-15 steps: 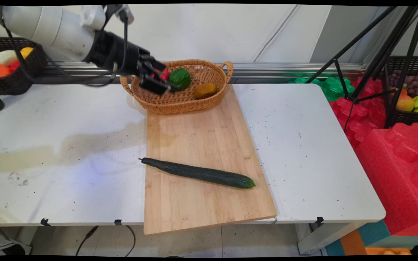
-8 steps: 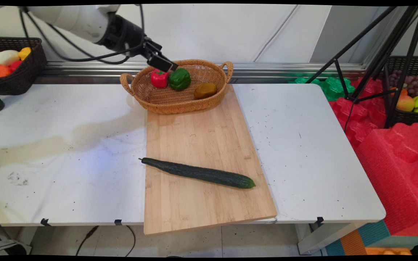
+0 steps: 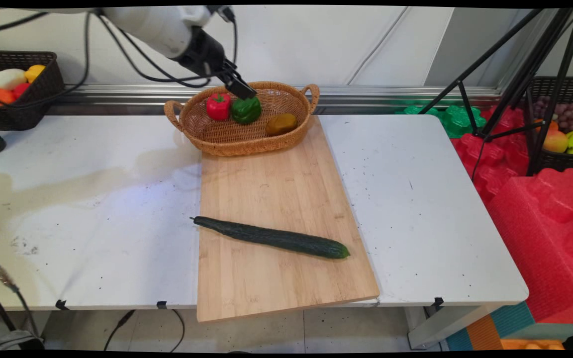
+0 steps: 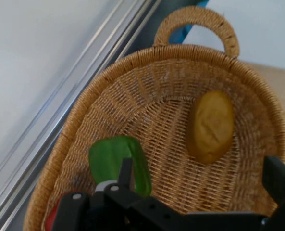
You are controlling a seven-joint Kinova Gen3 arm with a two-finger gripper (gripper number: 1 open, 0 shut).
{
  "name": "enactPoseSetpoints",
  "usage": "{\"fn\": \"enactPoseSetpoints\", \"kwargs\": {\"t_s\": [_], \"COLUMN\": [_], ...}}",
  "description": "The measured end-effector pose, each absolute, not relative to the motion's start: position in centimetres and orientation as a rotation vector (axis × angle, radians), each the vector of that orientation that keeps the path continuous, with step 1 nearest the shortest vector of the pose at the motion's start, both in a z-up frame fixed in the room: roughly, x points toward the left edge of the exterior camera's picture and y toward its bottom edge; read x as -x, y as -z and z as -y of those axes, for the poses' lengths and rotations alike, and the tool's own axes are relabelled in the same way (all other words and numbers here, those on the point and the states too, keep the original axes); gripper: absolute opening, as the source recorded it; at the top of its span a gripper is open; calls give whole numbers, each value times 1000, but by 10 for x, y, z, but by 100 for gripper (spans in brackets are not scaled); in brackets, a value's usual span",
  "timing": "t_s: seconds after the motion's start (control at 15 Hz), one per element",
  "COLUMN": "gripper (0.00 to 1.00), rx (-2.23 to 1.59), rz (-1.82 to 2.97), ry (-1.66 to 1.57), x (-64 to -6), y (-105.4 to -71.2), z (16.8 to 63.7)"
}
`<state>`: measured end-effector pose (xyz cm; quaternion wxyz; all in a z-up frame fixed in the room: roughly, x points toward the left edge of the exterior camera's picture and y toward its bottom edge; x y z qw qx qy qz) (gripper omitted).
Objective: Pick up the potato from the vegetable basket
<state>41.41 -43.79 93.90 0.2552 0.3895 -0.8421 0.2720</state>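
White table [image 3: 416, 199], stained and speckled at left, is carrying a bamboo cutting board [image 3: 276, 199] that is overhanging the near edge. A wicker basket [image 3: 246, 141] is sitting at the back, partly on the board's far end.

We see our gripper [image 3: 243, 90] above the green pepper [image 3: 245, 110] in the wicker basket [image 3: 246, 141], beside a red pepper [image 3: 218, 106] and a potato [image 3: 281, 124]. A cucumber [image 3: 271, 237] lies on the cutting board [image 3: 276, 194] on the bench [image 3: 92, 199].

tan woven basket [image 3: 246, 136], red pepper [image 3: 218, 106], green pepper [image 3: 246, 110]
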Motion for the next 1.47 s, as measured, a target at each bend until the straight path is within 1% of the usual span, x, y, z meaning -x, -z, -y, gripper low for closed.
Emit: {"fn": "enactPoseSetpoints", "kwargs": {"t_s": [0.8,1.07,1.33,1.4,1.47], "gripper": [100,100,100,0,0], "rx": [-901,-855,-836,-831,-828], "rz": [2545,2595,2614,2618,2620], "ry": [-600,-538,-501,-492,-486], "x": [-369,-361,-359,-358,-358], "y": [-861,-842,-834,-833,-831], "z": [537,564,579,582,585]}}
